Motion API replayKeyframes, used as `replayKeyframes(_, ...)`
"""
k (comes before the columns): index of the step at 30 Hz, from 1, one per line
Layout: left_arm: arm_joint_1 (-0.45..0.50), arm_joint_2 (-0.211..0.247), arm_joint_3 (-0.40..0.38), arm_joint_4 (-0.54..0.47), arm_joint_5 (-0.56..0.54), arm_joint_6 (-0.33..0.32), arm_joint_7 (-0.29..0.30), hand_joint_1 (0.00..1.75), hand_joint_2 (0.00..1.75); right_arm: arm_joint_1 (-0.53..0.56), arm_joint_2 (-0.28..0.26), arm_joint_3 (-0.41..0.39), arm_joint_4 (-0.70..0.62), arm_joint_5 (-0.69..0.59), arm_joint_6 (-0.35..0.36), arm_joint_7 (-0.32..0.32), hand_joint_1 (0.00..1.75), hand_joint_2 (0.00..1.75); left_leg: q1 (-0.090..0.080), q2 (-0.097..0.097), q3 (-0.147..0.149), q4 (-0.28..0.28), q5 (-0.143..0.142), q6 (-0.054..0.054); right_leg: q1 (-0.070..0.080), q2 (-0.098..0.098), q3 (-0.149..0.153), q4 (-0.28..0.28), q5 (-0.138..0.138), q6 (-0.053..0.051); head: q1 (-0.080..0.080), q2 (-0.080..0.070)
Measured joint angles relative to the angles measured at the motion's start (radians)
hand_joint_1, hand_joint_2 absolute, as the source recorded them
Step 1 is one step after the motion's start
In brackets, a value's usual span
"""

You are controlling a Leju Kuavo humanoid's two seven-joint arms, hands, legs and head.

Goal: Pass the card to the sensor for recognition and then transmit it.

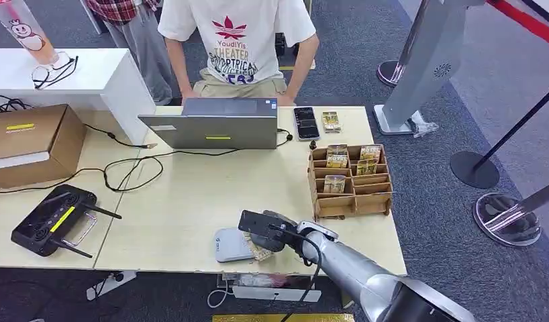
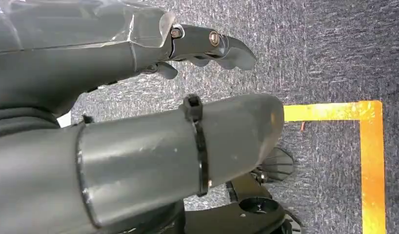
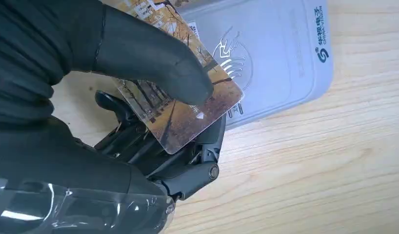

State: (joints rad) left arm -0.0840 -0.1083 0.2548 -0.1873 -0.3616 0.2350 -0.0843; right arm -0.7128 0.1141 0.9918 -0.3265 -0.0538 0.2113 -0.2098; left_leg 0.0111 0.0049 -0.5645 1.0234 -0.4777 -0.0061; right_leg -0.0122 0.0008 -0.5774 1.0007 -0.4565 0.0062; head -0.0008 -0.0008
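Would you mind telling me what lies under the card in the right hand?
The card, pinched by the right hand, overlaps a corner of the grey sensor pad. Dark fingers sit beneath it too. The pad's covered corner is hidden.

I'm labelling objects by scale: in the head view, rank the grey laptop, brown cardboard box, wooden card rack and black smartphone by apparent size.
1. Grey laptop, largest, though the brown cardboard box, cut off by the frame edge, looks close.
2. Wooden card rack.
3. Black smartphone, smallest.

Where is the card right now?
The right hand pinches the card and holds it over one edge of the grey card reader. In the head view that is near the table's front edge, toward its right side.
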Motion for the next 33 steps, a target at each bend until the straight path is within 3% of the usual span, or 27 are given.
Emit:
replayKeyframes(14,0.0,0.0,-0.004,0.0,0.007,0.003,0.0,0.0,0.0,-0.001,0.0,0.0,0.0,-0.051,0.001,-0.011,1.75,1.75,0.0,0.0,0.0,0.0,0.0,-0.001,0.0,0.0,0.0,0.0,0.001,-0.001,0.0,0.0)
replayKeyframes(33,0.007,0.0,-0.004,0.0,0.025,0.005,-0.004,0.0,0.0,-0.002,-0.033,-0.072,-0.001,-0.159,0.04,-0.055,1.75,1.75,0.0,-0.001,-0.005,0.0,0.001,0.0,0.0,-0.001,-0.004,0.0,0.001,-0.001,0.0,0.0)
